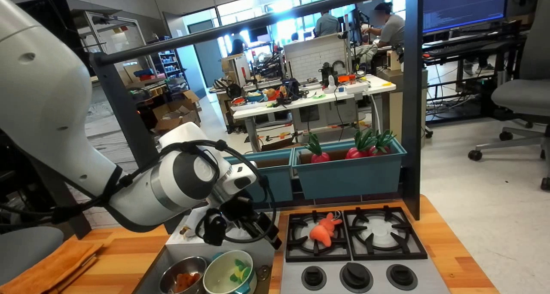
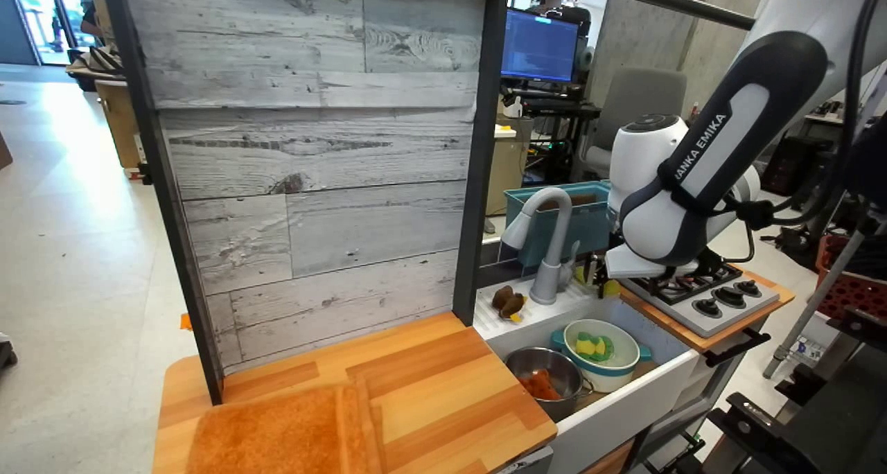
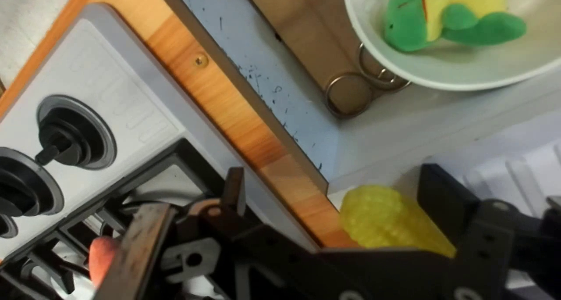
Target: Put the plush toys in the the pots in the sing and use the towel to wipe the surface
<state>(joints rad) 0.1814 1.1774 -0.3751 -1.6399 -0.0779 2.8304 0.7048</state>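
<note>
A green and yellow plush lies in the white and teal pot; it also shows in the wrist view. An orange-red plush lies in the metal pot. An orange plush lies on the left stove burner. A brown plush sits on the sink ledge by the faucet. The folded orange towel lies on the wooden counter. My gripper is open above the sink's corner by the stove. A yellow corn-like toy shows between the fingers, closer to the right-hand one.
The sink holds both pots. The grey faucet rises at its back. The stove has raised black grates and knobs. Teal planters with radish-like toys hang behind it. A wood-patterned panel stands upright on the counter.
</note>
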